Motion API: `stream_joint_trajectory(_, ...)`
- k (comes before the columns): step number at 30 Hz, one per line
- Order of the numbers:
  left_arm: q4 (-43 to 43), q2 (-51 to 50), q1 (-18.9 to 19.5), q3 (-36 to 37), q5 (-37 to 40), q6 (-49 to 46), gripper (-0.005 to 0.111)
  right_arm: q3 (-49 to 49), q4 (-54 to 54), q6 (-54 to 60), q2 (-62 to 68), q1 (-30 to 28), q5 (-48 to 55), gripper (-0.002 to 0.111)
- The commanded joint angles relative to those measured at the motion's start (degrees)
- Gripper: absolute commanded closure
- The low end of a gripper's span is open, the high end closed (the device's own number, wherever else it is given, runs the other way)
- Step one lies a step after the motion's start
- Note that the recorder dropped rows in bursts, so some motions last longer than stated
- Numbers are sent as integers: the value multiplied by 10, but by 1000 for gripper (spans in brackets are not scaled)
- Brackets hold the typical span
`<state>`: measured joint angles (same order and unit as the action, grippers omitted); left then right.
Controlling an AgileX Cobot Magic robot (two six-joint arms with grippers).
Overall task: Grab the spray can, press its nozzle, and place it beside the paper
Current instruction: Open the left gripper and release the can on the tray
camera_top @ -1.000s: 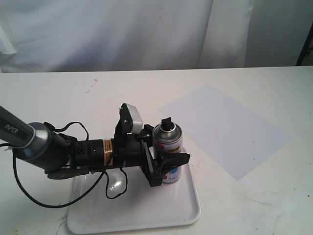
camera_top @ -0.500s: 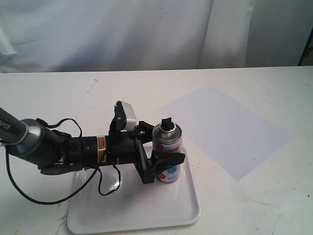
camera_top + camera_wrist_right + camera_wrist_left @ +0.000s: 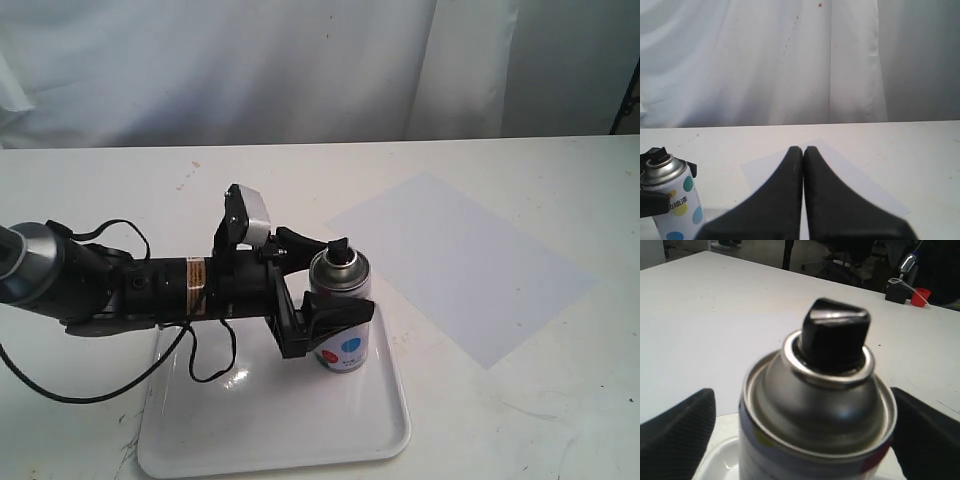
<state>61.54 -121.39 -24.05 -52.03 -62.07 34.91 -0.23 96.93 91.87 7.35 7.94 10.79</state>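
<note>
A white table [image 3: 120, 190] stands before a white curtain [image 3: 250, 60]. A glossy white rimmed tray [image 3: 290, 452] lies at the near left-centre of the table. The spray can [image 3: 342, 350] stands upright on the tray's far right part. Its black nozzle [image 3: 340, 248] sits on a silver dome, and blue and red dots show on its white body. The paper [image 3: 470, 265], a pale bluish sheet, lies flat on the table to the right of the tray and farther back, turned at an angle. Its closest edge is near the tray's far right corner, apart from the can.

The left arm [image 3: 110, 290] reaches in level from the left, with a black cable [image 3: 205, 372] looping down onto the tray. The left gripper [image 3: 347, 277] straddles the can with its jaws set wide. One black finger crosses the can's near side about halfway up, and the other stands off on the far side.

In the left wrist view the can fills the middle, with textured black fingers [image 3: 677, 435] on either side. A strip of tray shows between one finger and the can. The other finger sits right at the can's edge, and whether it touches cannot be told.

In the right wrist view the right gripper [image 3: 803, 149] has its two black fingers pressed together. It faces the curtain, with the paper beyond it and the can off to one side.
</note>
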Motion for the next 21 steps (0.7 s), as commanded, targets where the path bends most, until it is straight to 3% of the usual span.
stream_joint_trajectory(1, 26, 39, 1, -1, 32, 24, 22, 2, 0, -1, 2, 2, 2, 108)
stream_joint_trajectory(8, 97, 122, 1, -1, 143, 127, 22, 2, 0, -1, 2, 2, 1, 108)
stream_joint_trajectory(15, 186, 209, 1, -1, 162, 232, 23, 2, 0, -1, 2, 2, 1, 108)
stream_joint_trajectory(17, 203, 227, 1, -1, 175, 269, 27, 2, 0, -1, 2, 2, 1, 108)
stream_joint_trajectory(21, 277, 272, 1, -1, 186, 377, 50, 2, 0, -1, 2, 2, 1, 108)
